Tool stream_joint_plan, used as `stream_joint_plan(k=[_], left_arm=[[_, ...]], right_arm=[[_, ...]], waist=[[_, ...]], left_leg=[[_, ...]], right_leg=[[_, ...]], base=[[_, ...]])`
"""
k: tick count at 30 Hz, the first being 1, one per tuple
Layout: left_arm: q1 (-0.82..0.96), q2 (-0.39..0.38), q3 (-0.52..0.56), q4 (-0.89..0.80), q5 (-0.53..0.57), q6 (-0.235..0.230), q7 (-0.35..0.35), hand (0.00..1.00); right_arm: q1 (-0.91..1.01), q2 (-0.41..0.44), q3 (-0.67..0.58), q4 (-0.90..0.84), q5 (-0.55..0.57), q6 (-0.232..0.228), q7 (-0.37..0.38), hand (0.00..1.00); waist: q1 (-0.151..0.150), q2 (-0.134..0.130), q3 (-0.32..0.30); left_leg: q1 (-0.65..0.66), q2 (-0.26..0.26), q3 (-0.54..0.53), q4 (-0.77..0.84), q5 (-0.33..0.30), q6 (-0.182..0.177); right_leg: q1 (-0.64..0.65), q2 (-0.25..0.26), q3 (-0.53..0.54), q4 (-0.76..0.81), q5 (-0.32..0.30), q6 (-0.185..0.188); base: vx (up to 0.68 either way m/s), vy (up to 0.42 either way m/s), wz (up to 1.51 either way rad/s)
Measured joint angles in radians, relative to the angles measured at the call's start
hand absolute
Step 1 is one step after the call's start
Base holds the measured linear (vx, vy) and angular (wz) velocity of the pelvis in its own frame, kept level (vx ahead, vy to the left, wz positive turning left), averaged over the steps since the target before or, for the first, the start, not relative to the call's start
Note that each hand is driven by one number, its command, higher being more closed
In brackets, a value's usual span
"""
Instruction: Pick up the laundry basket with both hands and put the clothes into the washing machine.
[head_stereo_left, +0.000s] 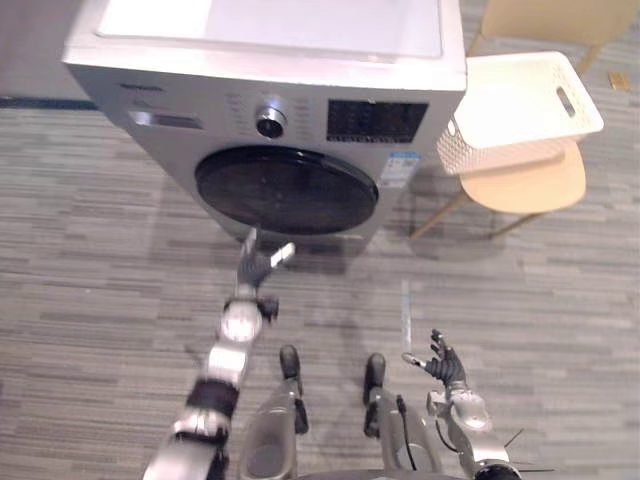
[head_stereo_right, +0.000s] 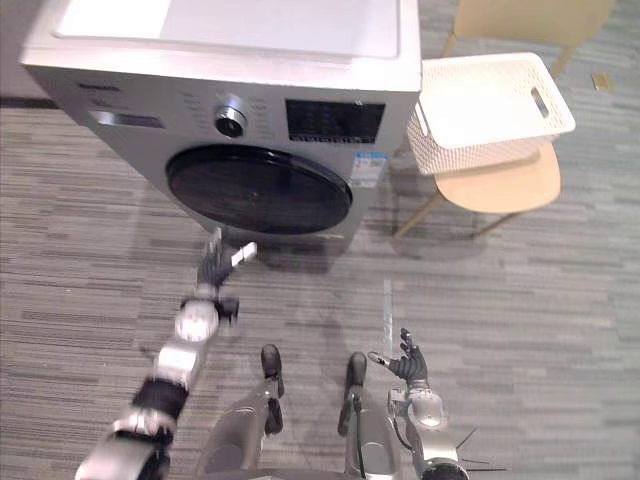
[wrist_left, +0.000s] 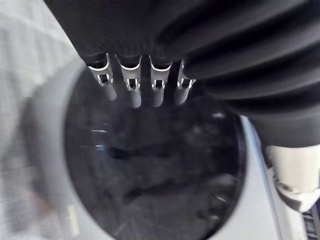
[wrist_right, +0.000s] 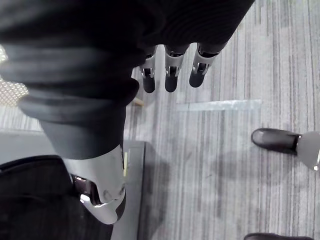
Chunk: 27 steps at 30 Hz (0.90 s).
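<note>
White basket (head_stereo_left: 520, 110) sat on a chair (head_stereo_left: 530, 188), well past the right hand (head_stereo_left: 443, 362), which was open, holding nothing. Left hand (head_stereo_left: 258, 262), fingers straight and holding nothing, was close to the dark door (head_stereo_left: 285, 188) of the washing machine (head_stereo_left: 280, 35).

Right hand (wrist_right: 150, 30) fingers (wrist_right: 171, 76) straight above grey floor (wrist_right: 225, 165), tape strip (wrist_right: 220, 105).

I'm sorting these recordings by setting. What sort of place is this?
Probably a laundry corner of a home or a test room: a front-loading washing machine with its door shut, a white laundry basket on a wooden chair beside it, and grey striped floor.
</note>
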<state>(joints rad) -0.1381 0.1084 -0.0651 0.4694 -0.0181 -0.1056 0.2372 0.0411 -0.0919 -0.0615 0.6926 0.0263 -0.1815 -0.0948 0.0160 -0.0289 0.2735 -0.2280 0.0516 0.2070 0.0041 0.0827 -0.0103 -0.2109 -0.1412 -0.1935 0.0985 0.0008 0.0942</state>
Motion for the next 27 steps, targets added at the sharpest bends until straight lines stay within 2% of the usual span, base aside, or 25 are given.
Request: stream_joint_plan(k=[4,6,8,9,10,11,12,13,14,15,17,18,19,20,21,22,23,24,25,27], left_arm=[[0.213,-0.052,0.039,0.027,-0.107,-0.029,-0.049,0.00],[0.255,-0.050,0.060,0.109,-0.124,-0.037,-0.071,0.00],[0.259,-0.050,0.080,0.163,-0.128,-0.036,-0.084,0.00],[0.275,-0.049,0.099,0.203,-0.127,-0.036,-0.085,0.00],[0.278,-0.051,0.115,0.232,-0.127,-0.035,-0.085,0.00],[0.277,-0.052,0.118,0.247,-0.127,-0.035,-0.084,0.00],[0.277,-0.052,0.120,0.263,-0.127,-0.034,-0.084,0.00],[0.293,-0.054,0.140,0.292,-0.127,-0.034,-0.084,0.00],[0.302,-0.054,0.156,0.308,-0.127,-0.033,-0.083,0.00],[0.306,-0.054,0.159,0.317,-0.127,-0.033,-0.083,0.00],[0.323,-0.056,0.187,0.318,-0.137,-0.034,-0.085,0.00],[0.324,-0.053,0.190,0.317,-0.137,-0.034,-0.087,0.00],[0.323,-0.050,0.190,0.321,-0.136,-0.033,-0.091,0.00],[0.323,-0.053,0.186,0.317,-0.136,-0.034,-0.102,0.00],[0.324,-0.054,0.186,0.316,-0.136,-0.034,-0.105,0.00],[0.322,-0.046,0.184,0.309,-0.136,-0.034,-0.104,0.00],[0.317,-0.043,0.178,0.302,-0.136,-0.034,-0.104,0.00],[0.316,-0.041,0.178,0.294,-0.136,-0.034,-0.103,0.00],[0.316,-0.041,0.177,0.280,-0.136,-0.034,-0.102,0.00],[0.311,-0.047,0.170,0.277,-0.139,-0.034,-0.100,0.00]], right_arm=[[0.037,0.000,-0.019,0.036,-0.013,0.013,-0.010,0.00],[0.036,-0.003,-0.019,0.051,-0.020,0.013,-0.011,0.00],[0.034,-0.003,-0.019,0.064,-0.023,0.013,-0.011,0.00],[0.033,-0.001,-0.019,0.075,-0.024,0.014,-0.013,0.00],[0.028,-0.003,-0.020,0.078,-0.024,0.014,-0.017,0.00],[0.029,-0.007,-0.020,0.081,-0.023,0.015,-0.020,0.00],[0.027,-0.013,-0.019,0.088,-0.023,0.016,-0.024,0.00],[0.011,-0.014,-0.018,0.107,-0.023,0.021,-0.034,0.00],[-0.002,-0.012,-0.017,0.110,-0.024,0.034,-0.036,0.00],[-0.005,-0.013,-0.017,0.112,-0.024,0.035,-0.036,0.00],[-0.016,-0.012,-0.007,0.129,-0.026,0.037,-0.035,0.00],[-0.013,-0.010,-0.002,0.131,-0.027,0.037,-0.034,0.00],[-0.012,-0.015,0.011,0.149,-0.029,0.038,-0.031,0.00],[-0.005,-0.020,0.023,0.150,-0.032,0.039,-0.031,0.00],[-0.003,-0.021,0.029,0.150,-0.033,0.040,-0.031,0.00],[-0.005,-0.012,0.038,0.151,-0.035,0.039,-0.030,0.00],[-0.007,-0.005,0.060,0.151,-0.036,0.038,-0.028,0.00],[-0.011,-0.002,0.070,0.152,-0.036,0.037,-0.028,0.00],[-0.020,0.003,0.075,0.153,-0.036,0.037,-0.027,0.00],[-0.035,0.002,0.079,0.153,-0.036,0.036,-0.027,0.00]], waist=[[0.007,0.026,-0.038],[0.026,0.040,-0.052],[0.028,0.046,-0.055],[0.028,0.052,-0.061],[0.026,0.056,-0.066],[0.026,0.058,-0.071],[0.028,0.059,-0.072],[0.035,0.060,-0.074],[0.051,0.055,-0.075],[0.053,0.053,-0.076],[0.053,0.036,-0.074],[0.054,0.029,-0.078],[0.050,0.021,-0.087],[0.050,0.018,-0.089],[0.050,0.019,-0.090],[0.047,0.022,-0.093],[0.035,0.009,-0.094],[0.031,0.004,-0.094],[0.029,0.000,-0.086],[0.026,0.000,-0.083]], left_leg=[[0.067,-0.021,-0.084,0.000,-0.007,-0.009],[0.069,-0.035,-0.127,0.033,-0.021,-0.026],[0.065,-0.036,-0.128,0.052,-0.028,-0.031],[0.051,-0.024,-0.076,0.062,-0.060,-0.013],[0.038,0.000,-0.005,0.086,-0.069,-0.011],[0.035,0.009,0.024,0.102,-0.069,-0.009],[0.023,0.022,0.066,0.123,-0.073,-0.003],[0.005,0.027,0.086,0.159,-0.088,0.018],[-0.008,0.022,0.084,0.194,-0.115,0.028],[-0.014,0.019,0.084,0.217,-0.133,0.030],[-0.052,0.008,0.083,0.354,-0.230,0.057],[-0.053,-0.005,0.078,0.381,-0.256,0.061],[-0.053,-0.034,0.042,0.423,-0.309,0.073],[-0.043,-0.058,0.015,0.445,-0.330,0.081],[-0.031,-0.069,-0.009,0.455,-0.341,0.090],[-0.012,-0.074,-0.068,0.460,-0.355,0.106],[-0.004,-0.085,-0.128,0.454,-0.361,0.112],[0.002,-0.088,-0.156,0.448,-0.363,0.114],[0.034,-0.101,-0.220,0.424,-0.365,0.116],[0.087,-0.116,-0.295,0.387,-0.365,0.116]], right_leg=[[0.110,-0.027,-0.094,0.026,-0.059,0.013],[0.144,-0.042,-0.139,0.048,-0.087,0.019],[0.172,-0.054,-0.178,0.054,-0.097,0.021],[0.199,-0.055,-0.224,0.050,-0.105,0.024],[0.215,-0.054,-0.260,0.044,-0.115,0.033],[0.218,-0.058,-0.278,0.041,-0.123,0.029],[0.222,-0.069,-0.294,0.040,-0.132,0.042],[0.226,-0.073,-0.304,0.050,-0.142,0.054],[0.225,-0.084,-0.304,0.061,-0.154,0.068],[0.225,-0.093,-0.304,0.072,-0.160,0.072],[0.240,-0.146,-0.331,0.150,-0.220,0.116],[0.244,-0.167,-0.339,0.183,-0.228,0.127],[0.234,-0.229,-0.332,0.329,-0.240,0.130],[0.187,-0.268,-0.291,0.482,-0.214,0.090],[0.154,-0.281,-0.250,0.573,-0.181,0.039],[0.067,-0.274,-0.138,0.752,-0.149,0.021],[0.019,-0.229,-0.092,0.829,-0.212,0.036],[-0.006,-0.209,-0.077,0.848,-0.237,0.029],[-0.056,-0.164,-0.070,0.838,-0.275,0.007],[-0.119,-0.117,-0.051,0.753,-0.291,-0.010]], base=[[0.11,0.018,0.71],[0.06,0.013,0.69],[0.00,0.023,0.66],[-0.05,0.021,0.93],[-0.05,0.002,0.96],[0.03,0.013,0.74],[0.07,0.031,0.52],[0.10,0.051,0.35],[0.09,0.042,0.22],[0.14,0.071,0.18],[0.18,0.118,0.39],[0.28,0.154,0.60],[0.26,0.143,0.70],[0.29,0.180,0.80],[0.38,0.190,1.00],[0.47,0.147,1.27],[0.47,0.079,1.38],[0.39,-0.013,1.54],[0.42,-0.024,1.44],[0.44,-0.056,1.43]])
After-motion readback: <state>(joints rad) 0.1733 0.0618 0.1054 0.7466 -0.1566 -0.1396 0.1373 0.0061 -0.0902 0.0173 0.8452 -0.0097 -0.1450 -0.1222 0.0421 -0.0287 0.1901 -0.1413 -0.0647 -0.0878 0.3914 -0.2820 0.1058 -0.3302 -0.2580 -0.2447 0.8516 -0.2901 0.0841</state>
